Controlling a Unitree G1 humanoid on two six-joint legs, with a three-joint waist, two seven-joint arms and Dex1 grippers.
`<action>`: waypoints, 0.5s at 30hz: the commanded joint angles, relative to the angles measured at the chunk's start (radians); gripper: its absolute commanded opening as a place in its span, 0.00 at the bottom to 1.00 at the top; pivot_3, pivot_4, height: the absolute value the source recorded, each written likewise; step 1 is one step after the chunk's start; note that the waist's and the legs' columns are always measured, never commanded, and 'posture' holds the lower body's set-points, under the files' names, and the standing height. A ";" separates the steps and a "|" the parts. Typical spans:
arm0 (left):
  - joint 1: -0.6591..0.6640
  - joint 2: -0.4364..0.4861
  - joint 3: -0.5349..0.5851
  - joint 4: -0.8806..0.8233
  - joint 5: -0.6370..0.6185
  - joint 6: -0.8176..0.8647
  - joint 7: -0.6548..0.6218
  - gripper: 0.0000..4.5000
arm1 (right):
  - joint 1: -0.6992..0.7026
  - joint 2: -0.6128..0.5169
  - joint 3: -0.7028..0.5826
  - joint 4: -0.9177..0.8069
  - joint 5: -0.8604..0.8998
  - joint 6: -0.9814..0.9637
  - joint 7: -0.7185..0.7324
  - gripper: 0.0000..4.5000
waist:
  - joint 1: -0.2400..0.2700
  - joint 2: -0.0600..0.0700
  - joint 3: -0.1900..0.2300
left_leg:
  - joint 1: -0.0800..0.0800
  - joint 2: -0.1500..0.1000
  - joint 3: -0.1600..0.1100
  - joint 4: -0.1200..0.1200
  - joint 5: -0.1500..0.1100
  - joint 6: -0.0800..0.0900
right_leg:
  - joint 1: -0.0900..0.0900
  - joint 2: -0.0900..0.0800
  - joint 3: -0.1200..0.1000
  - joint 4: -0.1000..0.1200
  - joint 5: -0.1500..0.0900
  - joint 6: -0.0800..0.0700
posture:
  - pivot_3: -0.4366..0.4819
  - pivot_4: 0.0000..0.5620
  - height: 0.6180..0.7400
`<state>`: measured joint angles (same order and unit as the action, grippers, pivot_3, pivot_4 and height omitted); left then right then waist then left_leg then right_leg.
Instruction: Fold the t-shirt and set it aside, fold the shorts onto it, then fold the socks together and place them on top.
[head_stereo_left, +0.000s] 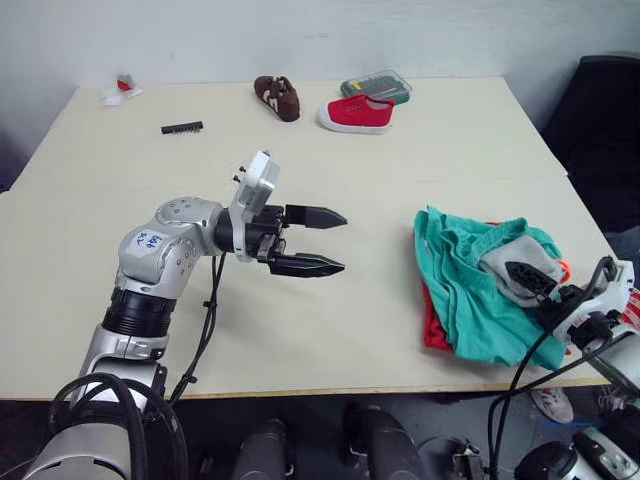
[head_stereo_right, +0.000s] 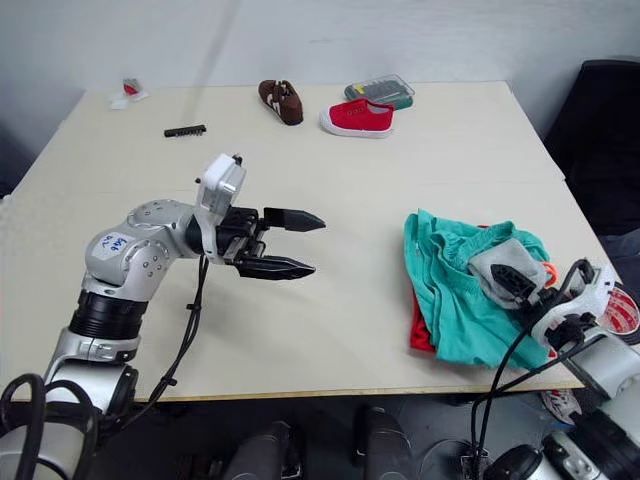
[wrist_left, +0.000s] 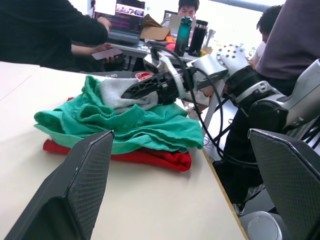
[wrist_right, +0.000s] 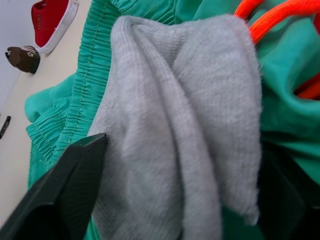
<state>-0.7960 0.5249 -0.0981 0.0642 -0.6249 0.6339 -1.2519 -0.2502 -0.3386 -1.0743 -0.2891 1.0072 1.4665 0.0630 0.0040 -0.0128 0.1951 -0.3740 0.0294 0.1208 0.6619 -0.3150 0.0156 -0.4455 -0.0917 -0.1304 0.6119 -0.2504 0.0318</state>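
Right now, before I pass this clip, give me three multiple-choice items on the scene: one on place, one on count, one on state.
1. Where do the socks lie?
A. on the teal-green shorts
B. beside the red canvas shoe
C. under the left gripper

2. How many shoes stand at the table's far edge?
A. one
B. two
C. four

3. How is the right gripper?
A. open over bare table
B. open at the socks
C. shut on the shorts' drawstring

Answers:
1 A: the grey knit sits atop the shorts, with the t-shirt below.
2 B: a brown shoe and a red one.
3 B: in the right wrist view its fingers stand apart at the grey fabric.
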 joint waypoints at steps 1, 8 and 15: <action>-0.009 0.023 0.029 -0.007 -0.019 0.031 -0.014 1.00 | 0.180 -0.057 -0.046 -0.222 0.099 0.017 0.039 1.00 | 0.006 0.000 0.000 | 0.000 0.000 -0.001 0.000 0.000 0.000 | 0.000 0.000 0.000 -0.001 0.000 0.000 | 0.48 0.27 1.00; -0.022 0.137 0.026 0.036 -0.013 0.106 -0.113 1.00 | 0.724 -0.331 -0.240 -0.519 0.124 -0.241 0.477 1.00 | -0.002 0.001 0.002 | 0.000 -0.002 0.002 0.000 -0.007 0.010 | 0.001 0.000 0.002 -0.004 0.000 0.007 | 0.48 0.27 1.00; -0.051 0.221 0.095 0.105 -0.049 0.148 -0.183 1.00 | 1.011 -0.435 -0.394 -0.367 -0.023 -0.599 0.931 1.00 | -0.005 -0.008 0.003 | 0.001 0.006 0.000 0.001 -0.010 0.006 | 0.004 0.012 0.004 -0.014 -0.004 0.013 | 0.48 0.27 1.00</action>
<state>-0.8150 0.7139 -0.0581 0.1576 -0.6442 0.7693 -1.4156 0.7437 -0.7532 -1.4116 -0.7177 0.9956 0.9126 0.9399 -0.0010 -0.0211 0.1983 -0.3735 0.0357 0.1216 0.6625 -0.3257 0.0218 -0.4417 -0.0800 -0.1255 0.5976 -0.2535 0.0432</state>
